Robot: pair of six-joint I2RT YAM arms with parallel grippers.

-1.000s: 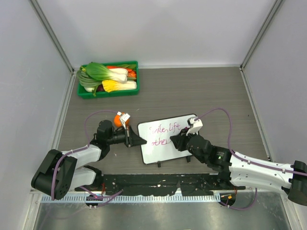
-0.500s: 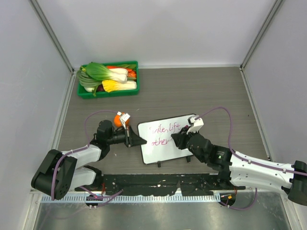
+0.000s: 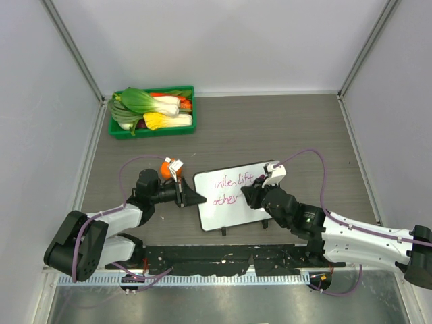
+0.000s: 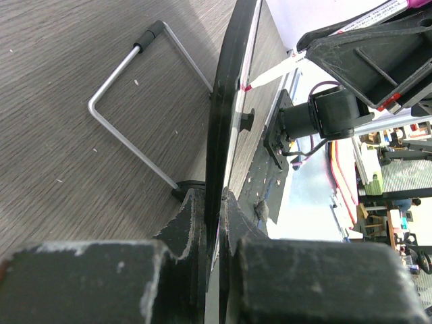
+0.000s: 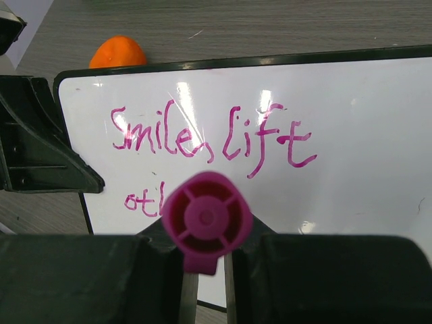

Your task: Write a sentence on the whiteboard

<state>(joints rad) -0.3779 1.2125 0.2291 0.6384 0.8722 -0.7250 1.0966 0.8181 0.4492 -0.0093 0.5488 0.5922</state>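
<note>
The whiteboard (image 3: 226, 208) stands tilted on the table between my arms; it fills the right wrist view (image 5: 364, 169). The sentence (image 5: 216, 138) on it is magenta script: "Smile, lift" and below it "otl", the rest hidden behind the marker. From above the sentence (image 3: 229, 182) shows a second line, "other". My left gripper (image 3: 196, 198) is shut on the board's left frame edge (image 4: 223, 121). My right gripper (image 3: 251, 196) is shut on a magenta marker (image 5: 206, 219), its tip (image 4: 248, 85) touching the board.
An orange (image 3: 166, 169) lies just behind my left gripper, also in the right wrist view (image 5: 118, 52). A green tray (image 3: 191, 108) of vegetables stands at the back left. The board's wire stand (image 4: 128, 135) rests on the wood table.
My right gripper with the marker has shifted slightly right and toward the back along the second line. The left gripper and the board have not moved.
</note>
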